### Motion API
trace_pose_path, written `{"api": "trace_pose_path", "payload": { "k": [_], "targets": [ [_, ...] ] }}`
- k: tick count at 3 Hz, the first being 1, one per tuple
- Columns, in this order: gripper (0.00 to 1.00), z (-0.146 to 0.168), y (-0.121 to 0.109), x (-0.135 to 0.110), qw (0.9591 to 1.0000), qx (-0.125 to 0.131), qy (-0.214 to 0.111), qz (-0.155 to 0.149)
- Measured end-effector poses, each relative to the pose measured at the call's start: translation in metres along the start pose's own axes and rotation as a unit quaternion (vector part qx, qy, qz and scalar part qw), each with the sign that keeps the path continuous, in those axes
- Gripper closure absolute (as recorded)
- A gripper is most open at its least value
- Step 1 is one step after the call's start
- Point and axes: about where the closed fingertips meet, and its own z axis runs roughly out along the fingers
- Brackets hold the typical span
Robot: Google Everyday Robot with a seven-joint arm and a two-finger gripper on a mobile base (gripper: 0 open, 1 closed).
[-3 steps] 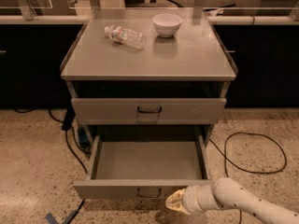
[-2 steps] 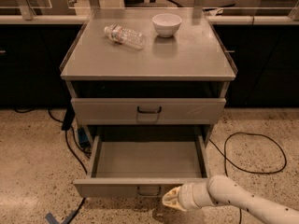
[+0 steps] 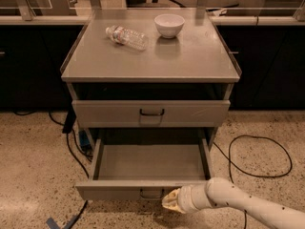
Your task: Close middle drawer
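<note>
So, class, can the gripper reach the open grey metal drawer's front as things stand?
Probably yes: the gripper is right at the front panel of the open grey metal drawer, nothing between them.

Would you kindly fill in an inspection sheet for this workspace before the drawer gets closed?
Surface: flat grey metal cabinet top, carrying two items.
Job's things: grey metal middle drawer pulled out, its tray empty.
Clutter: clear plastic bottle lying on its side; round white bowl upright to its right, apart from it.
Grippers: cream-coloured gripper low down at the open drawer's front panel, just right of centre; contact cannot be told.
Cables: black looped cable on the floor to the right; dark cables on the floor at the cabinet's left.
Surroundings: speckled floor; dark counters behind; the grey handled drawer above is pushed in.
</note>
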Motion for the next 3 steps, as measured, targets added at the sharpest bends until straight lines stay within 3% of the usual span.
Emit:
{"api": "trace_pose_path", "payload": {
  "k": [3],
  "targets": [
    [1.0, 0.0106, -0.0147, 0.0009, 0.9999, 0.009, 0.003, -0.01]
  ]
}}
